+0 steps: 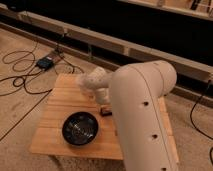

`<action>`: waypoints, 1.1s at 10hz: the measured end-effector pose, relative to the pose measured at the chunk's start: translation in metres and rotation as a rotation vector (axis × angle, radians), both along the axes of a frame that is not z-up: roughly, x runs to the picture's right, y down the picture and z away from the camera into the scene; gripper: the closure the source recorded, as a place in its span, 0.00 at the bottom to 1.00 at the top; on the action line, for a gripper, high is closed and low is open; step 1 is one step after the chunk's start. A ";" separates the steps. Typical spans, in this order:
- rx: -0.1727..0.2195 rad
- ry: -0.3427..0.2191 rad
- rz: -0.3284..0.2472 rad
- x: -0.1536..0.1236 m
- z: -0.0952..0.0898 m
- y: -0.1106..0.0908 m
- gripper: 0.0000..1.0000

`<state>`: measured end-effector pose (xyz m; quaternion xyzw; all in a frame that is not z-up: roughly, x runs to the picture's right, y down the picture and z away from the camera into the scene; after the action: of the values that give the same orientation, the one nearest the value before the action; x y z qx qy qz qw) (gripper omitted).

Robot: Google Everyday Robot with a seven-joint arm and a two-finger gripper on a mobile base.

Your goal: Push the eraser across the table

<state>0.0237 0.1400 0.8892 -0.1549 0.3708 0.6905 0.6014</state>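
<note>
The table (60, 107) is a low top of light wooden slats in the middle of the camera view. My white arm comes in from the lower right and covers the table's right half. My gripper (104, 109) points down at the tabletop just right of the black bowl, with a dark tip close to the wood. The eraser does not show; it is hidden or out of view.
A black bowl (79, 128) stands on the front middle of the table. Black cables (20, 75) and a small dark box (45, 62) lie on the carpet to the left. A long low rail (100, 42) runs along the back.
</note>
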 end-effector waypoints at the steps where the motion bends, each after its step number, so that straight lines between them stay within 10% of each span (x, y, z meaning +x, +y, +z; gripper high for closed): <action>1: -0.002 0.018 0.008 0.011 -0.001 0.002 0.35; 11: -0.029 0.144 0.031 0.084 -0.014 0.016 0.35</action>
<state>0.1079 0.1557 0.8754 -0.1193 0.4208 0.7037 0.5600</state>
